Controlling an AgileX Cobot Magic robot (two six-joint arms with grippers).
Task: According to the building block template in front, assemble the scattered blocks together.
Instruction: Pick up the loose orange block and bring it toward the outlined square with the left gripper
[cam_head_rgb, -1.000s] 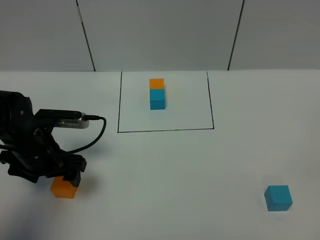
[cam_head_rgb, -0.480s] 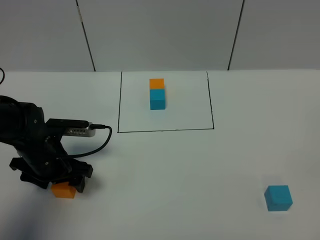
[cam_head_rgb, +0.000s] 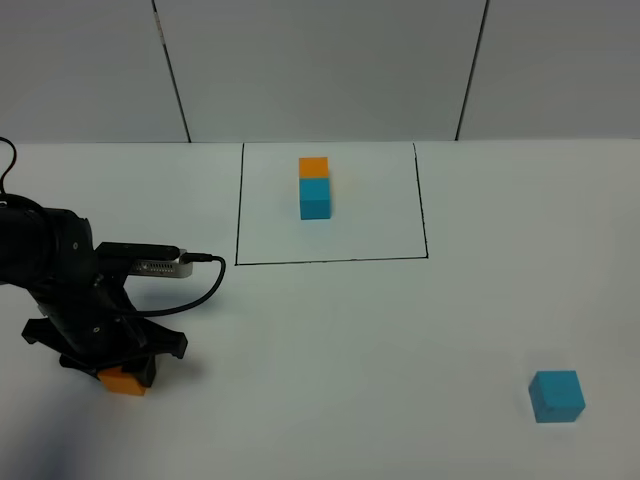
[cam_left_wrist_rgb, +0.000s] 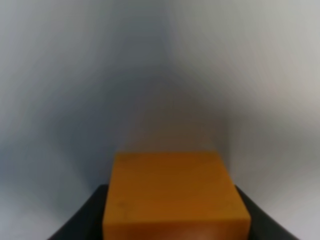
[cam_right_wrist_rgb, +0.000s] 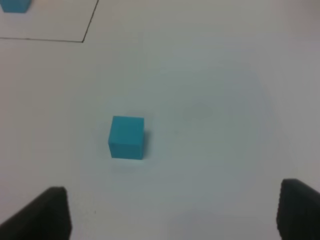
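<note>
The template (cam_head_rgb: 314, 187), an orange cube joined to a teal-blue cube, stands inside a black-outlined rectangle at the back. My left gripper (cam_head_rgb: 118, 372) is low on the table at the front left, with its fingers against both sides of the loose orange cube (cam_head_rgb: 122, 383). In the left wrist view that cube (cam_left_wrist_rgb: 175, 195) fills the space between the dark fingers (cam_left_wrist_rgb: 82, 220). The loose teal-blue cube (cam_head_rgb: 557, 395) lies alone at the front right. In the right wrist view it (cam_right_wrist_rgb: 127, 137) lies ahead of my open, empty right gripper (cam_right_wrist_rgb: 172, 215), which stands above the table.
The black outline (cam_head_rgb: 330, 260) marks the template's area on the white table. A black cable (cam_head_rgb: 200, 280) loops from the left arm's wrist. A corner of the template's teal half (cam_right_wrist_rgb: 14, 5) shows at the edge of the right wrist view.
My left gripper has come down over the orange cube, which now shows only as a small strip under the arm. The teal cube and the template have not moved.
</note>
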